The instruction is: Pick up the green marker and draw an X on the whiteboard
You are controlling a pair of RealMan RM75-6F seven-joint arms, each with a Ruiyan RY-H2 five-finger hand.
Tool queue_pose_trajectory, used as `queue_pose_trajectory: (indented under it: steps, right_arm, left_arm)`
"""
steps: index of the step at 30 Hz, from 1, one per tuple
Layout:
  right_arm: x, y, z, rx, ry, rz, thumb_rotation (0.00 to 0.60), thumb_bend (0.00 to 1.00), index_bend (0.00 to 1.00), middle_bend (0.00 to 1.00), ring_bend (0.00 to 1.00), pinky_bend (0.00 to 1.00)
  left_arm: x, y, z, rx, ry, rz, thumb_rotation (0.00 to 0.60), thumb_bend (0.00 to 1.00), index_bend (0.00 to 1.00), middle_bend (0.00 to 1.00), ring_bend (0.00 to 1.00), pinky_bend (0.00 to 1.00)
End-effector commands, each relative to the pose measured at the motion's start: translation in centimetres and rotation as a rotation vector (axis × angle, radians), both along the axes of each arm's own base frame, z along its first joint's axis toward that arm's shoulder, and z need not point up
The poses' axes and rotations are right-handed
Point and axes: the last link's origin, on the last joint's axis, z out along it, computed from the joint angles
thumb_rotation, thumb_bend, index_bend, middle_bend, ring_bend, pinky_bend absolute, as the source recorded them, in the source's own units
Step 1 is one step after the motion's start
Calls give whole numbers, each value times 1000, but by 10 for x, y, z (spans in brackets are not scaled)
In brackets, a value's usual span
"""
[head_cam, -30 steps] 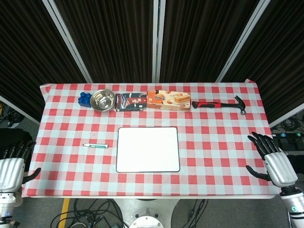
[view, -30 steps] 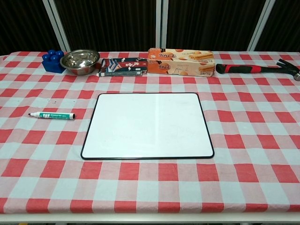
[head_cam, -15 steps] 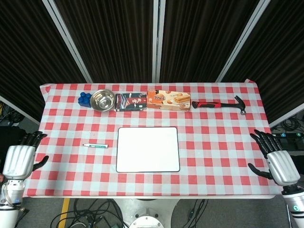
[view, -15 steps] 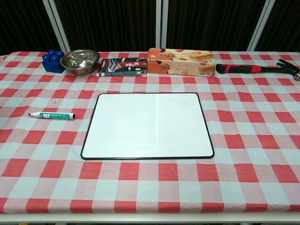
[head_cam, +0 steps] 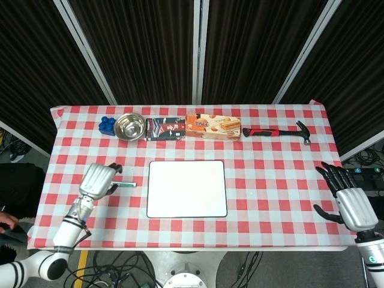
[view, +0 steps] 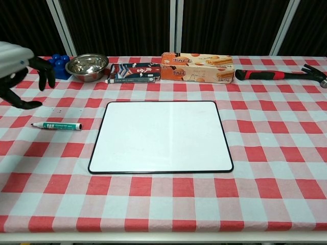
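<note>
The green marker (view: 57, 125) lies flat on the checked cloth, left of the whiteboard (view: 161, 136); in the head view only its right end (head_cam: 127, 185) shows past my hand. The blank whiteboard (head_cam: 187, 188) sits in the middle of the table. My left hand (head_cam: 98, 179) hovers above the marker, fingers spread and holding nothing; in the chest view the left hand (view: 20, 69) hangs above and left of the marker. My right hand (head_cam: 350, 201) stays off the table's right edge, fingers apart and empty.
Along the back edge stand blue blocks (head_cam: 107, 125), a steel bowl (head_cam: 130, 126), a dark box (head_cam: 164, 129), an orange biscuit box (head_cam: 212, 126) and a red-handled hammer (head_cam: 277, 131). Black curtains hang behind the table.
My left hand has swung in from beside the table's left edge to above the marker. The right hand has barely moved. Marker and whiteboard lie as before.
</note>
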Motion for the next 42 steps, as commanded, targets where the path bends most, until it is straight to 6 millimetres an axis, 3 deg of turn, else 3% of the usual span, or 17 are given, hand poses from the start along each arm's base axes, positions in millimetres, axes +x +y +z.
queue_pose_trajectory:
  steps: [1, 6, 16, 42]
  right_arm:
    - [-2, 0, 0, 2, 2, -10, 600, 129, 0, 0, 0, 0]
    - [-4, 1, 0, 3, 3, -22, 600, 127, 0, 0, 0, 0]
    - [-8, 5, 0, 5, 1, -42, 600, 123, 0, 0, 0, 0]
    - [-13, 9, 1, 3, 6, -74, 600, 124, 0, 0, 0, 0]
  left_arm:
    - [4, 10, -30, -55, 40, 34, 600, 263, 425, 469, 769, 1000]
    - [-1, 15, -51, -72, 93, 81, 600, 286, 436, 478, 775, 1000]
    - [-4, 20, -68, -62, 169, 111, 600, 296, 452, 483, 783, 1000]
    - [-8, 25, -76, -72, 209, 137, 600, 331, 479, 517, 794, 1000]
